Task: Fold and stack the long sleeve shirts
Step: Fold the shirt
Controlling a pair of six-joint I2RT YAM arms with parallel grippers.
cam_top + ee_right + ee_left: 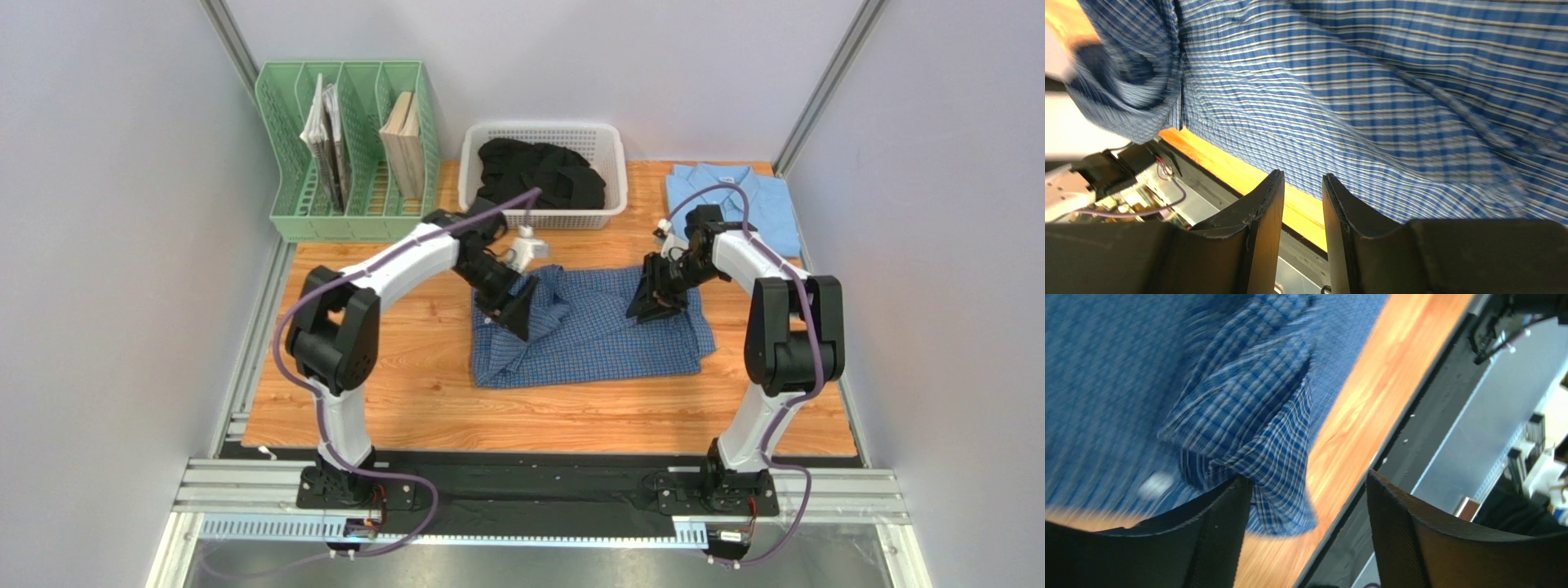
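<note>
**Wooden worktop (368,404): checked shirt (601,337) mid-fold**

Centre of the worktop, the checked shirt lies partly folded. The light blue shirt (754,202) sits folded at the far right corner. The left gripper (1308,481) stands wide beside a raised fold; the right gripper (1303,177) is narrow and empty. The next move likely calls for pinching that fold and laying it flat.

Basket (540,218) close behind checked shirt (601,343)

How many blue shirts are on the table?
2. The dark blue checked cloth shirt lies in the middle of the wooden table; the plain light blue collared shirt sits at its far right corner. Dark clothes in the white plastic basket may hide others.
</note>
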